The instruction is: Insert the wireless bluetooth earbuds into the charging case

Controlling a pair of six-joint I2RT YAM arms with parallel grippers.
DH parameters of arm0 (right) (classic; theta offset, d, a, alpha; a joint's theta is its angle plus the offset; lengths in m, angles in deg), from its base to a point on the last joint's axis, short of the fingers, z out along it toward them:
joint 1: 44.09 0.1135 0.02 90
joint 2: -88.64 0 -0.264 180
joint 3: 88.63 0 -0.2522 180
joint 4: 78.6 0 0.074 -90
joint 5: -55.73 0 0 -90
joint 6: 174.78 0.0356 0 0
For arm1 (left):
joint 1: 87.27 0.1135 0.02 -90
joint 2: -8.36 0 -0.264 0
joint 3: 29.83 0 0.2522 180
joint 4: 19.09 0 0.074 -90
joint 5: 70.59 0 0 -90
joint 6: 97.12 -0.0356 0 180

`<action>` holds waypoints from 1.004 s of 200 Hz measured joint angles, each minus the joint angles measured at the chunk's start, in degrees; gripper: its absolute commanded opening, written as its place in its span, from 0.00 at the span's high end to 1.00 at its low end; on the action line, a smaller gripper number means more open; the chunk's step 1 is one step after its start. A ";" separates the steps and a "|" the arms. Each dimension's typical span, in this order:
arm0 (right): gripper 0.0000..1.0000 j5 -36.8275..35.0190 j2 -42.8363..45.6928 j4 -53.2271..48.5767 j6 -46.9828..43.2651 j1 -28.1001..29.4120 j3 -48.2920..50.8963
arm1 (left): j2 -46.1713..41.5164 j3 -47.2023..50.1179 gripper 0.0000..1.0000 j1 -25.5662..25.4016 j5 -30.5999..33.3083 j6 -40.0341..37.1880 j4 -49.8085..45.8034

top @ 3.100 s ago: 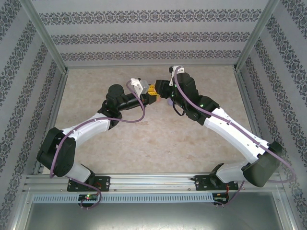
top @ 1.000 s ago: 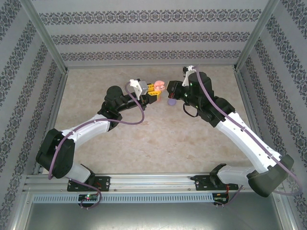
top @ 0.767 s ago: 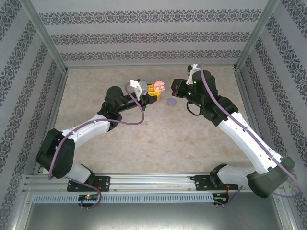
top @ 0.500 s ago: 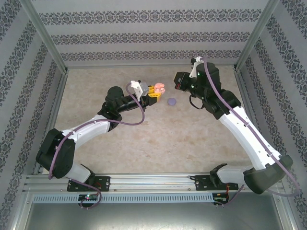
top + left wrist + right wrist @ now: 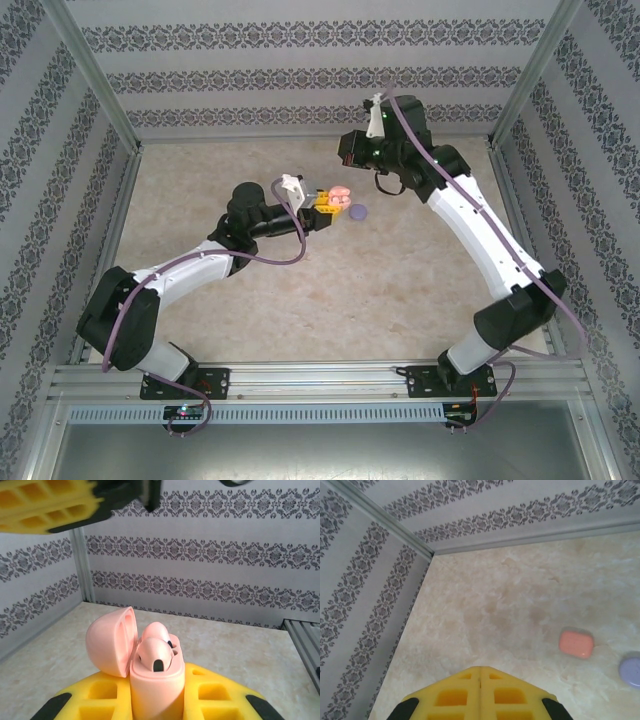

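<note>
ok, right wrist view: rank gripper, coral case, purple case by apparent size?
Largest: right gripper, though it's nearest the camera.
Next: coral case.
Smallest as seen: purple case, but the frame edge cuts it off, so its rank against coral is unsure.

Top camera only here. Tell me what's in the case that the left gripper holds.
Observer: The lid is open, and two pink buds sit in the pink case held by the left gripper.
Operator: Report the right gripper.
Observer: The right gripper is shut, with nothing between its fingers.
Operator: Tell me what its camera sees.
Observer: A closed coral case lies on the table, beside the purple case.
</note>
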 measured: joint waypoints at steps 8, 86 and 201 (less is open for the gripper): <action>1.00 0.63 -1.11 -0.85 -0.22 0.00 -1.14 | 0.09 0.02 1.00 -0.20 -0.13 0.02 -0.22; 1.00 3.72 -6.73 -6.01 -1.90 0.00 -5.79 | 0.74 0.00 1.00 -0.87 -0.48 0.00 -1.09; 1.00 5.05 -3.58 -6.93 -1.95 0.17 3.58 | 0.74 -0.02 1.00 -0.87 0.96 -0.87 -1.05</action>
